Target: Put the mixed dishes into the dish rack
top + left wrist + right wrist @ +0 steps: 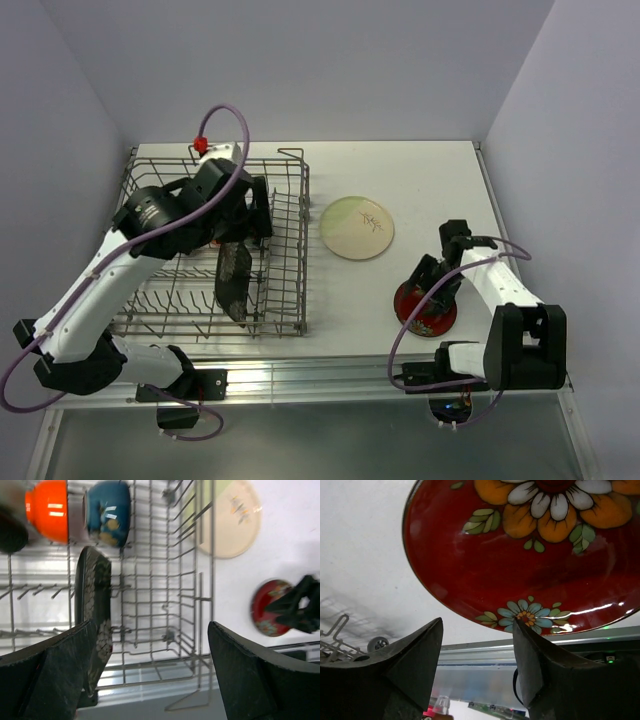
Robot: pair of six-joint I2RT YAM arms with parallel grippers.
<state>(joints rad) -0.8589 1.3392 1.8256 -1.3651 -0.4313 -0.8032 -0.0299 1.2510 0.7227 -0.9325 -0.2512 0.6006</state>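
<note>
The grey wire dish rack (290,326) stands at the left. A black square floral plate (233,280) stands on edge between its tines. My left gripper (258,222) hangs open and empty just above that plate (95,605). An orange bowl (47,510) and a dark blue bowl (107,512) lie in the rack (200,600). The pale green-cream plate (358,227) lies flat on the table. The red floral plate (425,310) lies near the front edge. My right gripper (428,293) is open over that plate, with its fingers behind the near rim (535,550).
The white table (420,170) has a metal rail (300,375) along its front edge, just in front of the red plate. Lilac walls close in the back and both sides. A dark object (11,532) sits beside the orange bowl.
</note>
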